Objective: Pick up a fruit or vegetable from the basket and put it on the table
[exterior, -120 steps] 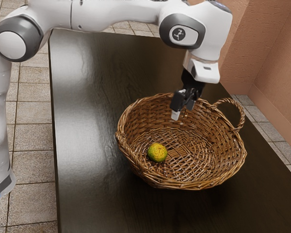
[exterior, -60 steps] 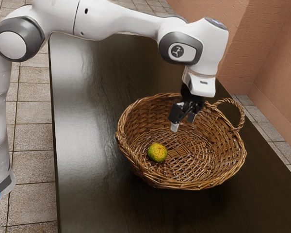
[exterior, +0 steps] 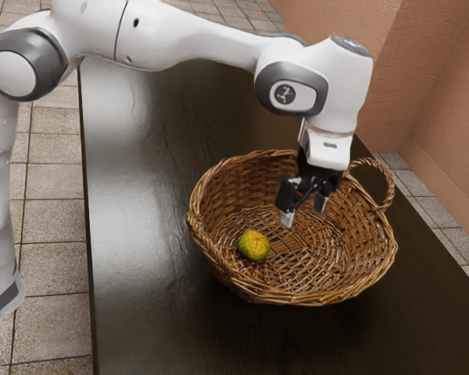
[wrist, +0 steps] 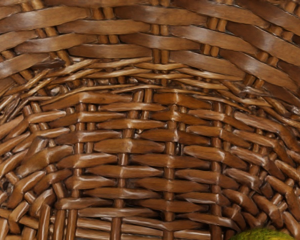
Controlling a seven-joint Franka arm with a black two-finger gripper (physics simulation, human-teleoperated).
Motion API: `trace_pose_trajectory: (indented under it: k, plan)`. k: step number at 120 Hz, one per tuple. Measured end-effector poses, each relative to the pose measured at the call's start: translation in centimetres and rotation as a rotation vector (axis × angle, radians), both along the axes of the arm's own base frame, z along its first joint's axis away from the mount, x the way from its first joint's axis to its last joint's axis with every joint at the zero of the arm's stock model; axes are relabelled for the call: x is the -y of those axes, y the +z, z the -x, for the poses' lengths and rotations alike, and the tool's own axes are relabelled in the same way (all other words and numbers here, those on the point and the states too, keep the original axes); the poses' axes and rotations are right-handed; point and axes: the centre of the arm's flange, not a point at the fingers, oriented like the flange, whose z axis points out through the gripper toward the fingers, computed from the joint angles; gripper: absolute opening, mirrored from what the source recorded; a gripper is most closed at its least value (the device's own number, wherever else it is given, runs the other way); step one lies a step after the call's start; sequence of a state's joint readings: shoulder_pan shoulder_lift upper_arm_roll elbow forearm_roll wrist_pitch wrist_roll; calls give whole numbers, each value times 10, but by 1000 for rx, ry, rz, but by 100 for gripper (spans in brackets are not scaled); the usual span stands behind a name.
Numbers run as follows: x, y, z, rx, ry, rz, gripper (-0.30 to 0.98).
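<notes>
The round, green-yellow fruit [exterior: 253, 245] is seen lower than the released black two-finger claw [exterior: 304, 212], offset toward the exterior view's left.

See into a brown basket [wrist: 130, 146] of woven wicker, below and ahead of the jaws. See its floor [wrist: 122, 171] of glossy, rounded canes closer to the jaws and, farther out from them, its curved wall [wrist: 110, 51] of broad, flat strips crossing thin paired stakes. Near the jaws, off to one side, see the curved top of a round, green-and-yellow fruit [wrist: 262, 234], mostly cut off.
</notes>
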State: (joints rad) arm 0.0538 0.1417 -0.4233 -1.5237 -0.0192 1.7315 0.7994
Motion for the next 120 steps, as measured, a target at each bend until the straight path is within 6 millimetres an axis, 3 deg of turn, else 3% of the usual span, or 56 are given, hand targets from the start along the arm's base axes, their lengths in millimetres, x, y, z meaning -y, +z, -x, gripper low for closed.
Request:
trace_pose_trajectory:
  k: [30,53,92,120]
  plan:
    - [-7,-21,10,-28,2,-28,68]
    - [-11,-24,20,-36,6,-46,68]
    - [-26,-32,20,-59,34,-58,68]
    - [-17,-31,23,-50,21,-56,68]
